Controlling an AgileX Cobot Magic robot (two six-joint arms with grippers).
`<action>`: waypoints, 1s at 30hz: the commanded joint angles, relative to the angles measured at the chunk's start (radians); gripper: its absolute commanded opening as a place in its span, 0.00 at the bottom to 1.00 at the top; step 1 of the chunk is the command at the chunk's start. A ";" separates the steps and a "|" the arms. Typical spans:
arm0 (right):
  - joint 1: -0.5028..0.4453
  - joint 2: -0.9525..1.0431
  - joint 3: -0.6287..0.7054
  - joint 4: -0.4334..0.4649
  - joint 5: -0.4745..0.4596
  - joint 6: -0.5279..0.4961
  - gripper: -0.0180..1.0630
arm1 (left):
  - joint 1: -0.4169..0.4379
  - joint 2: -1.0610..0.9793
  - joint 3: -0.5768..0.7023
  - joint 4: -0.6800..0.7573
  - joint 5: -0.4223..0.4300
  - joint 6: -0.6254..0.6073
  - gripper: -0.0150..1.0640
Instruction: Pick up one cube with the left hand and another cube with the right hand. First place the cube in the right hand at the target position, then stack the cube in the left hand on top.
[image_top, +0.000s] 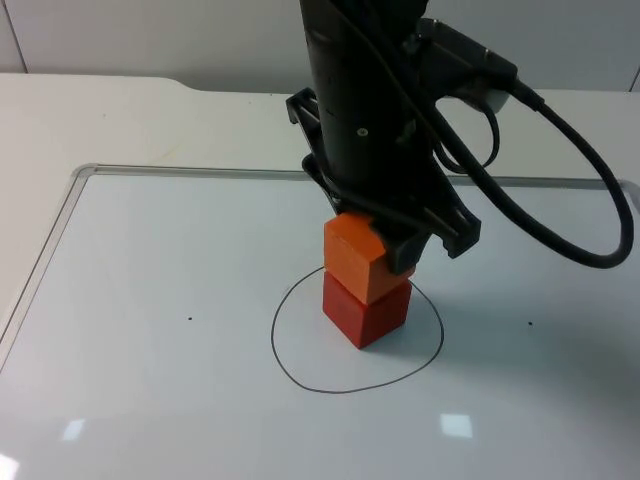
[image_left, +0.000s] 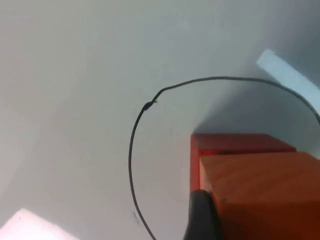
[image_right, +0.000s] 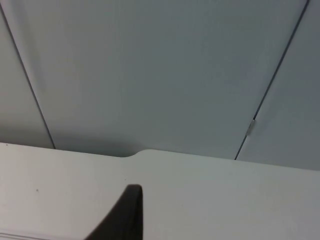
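An orange cube (image_top: 355, 255) rests on a red cube (image_top: 365, 312), slightly offset toward the right. The red cube stands inside a hand-drawn black circle (image_top: 276, 330) on the white table. My left gripper (image_top: 378, 238) reaches down from above and is shut on the orange cube, its black fingers flanking it. In the left wrist view the orange cube (image_left: 260, 195) lies against a black fingertip (image_left: 200, 217), with the red cube (image_left: 240, 142) under it and the circle line (image_left: 131, 155) around both. My right arm waits away from the stack; one of its fingertips (image_right: 127, 210) points at the table's far edge and the wall.
A thin dark border line (image_top: 60, 230) frames the working area of the table. The left arm's body (image_top: 370, 100) and a thick black cable (image_top: 590, 200) hang over the area behind and right of the stack. The grey partition wall (image_right: 160, 65) stands beyond the table edge.
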 joint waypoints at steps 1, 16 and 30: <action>-0.001 -0.001 -0.006 0.005 -0.012 0.000 0.99 | -0.006 -0.002 -0.007 -0.037 -0.007 0.019 0.21; -0.001 -0.002 -0.006 0.005 -0.022 0.000 0.99 | -0.006 -0.002 -0.007 -0.023 -0.013 0.037 0.99; -0.001 -0.002 -0.006 0.005 -0.025 0.000 0.99 | -0.006 -0.203 -0.007 -0.026 0.006 0.037 0.99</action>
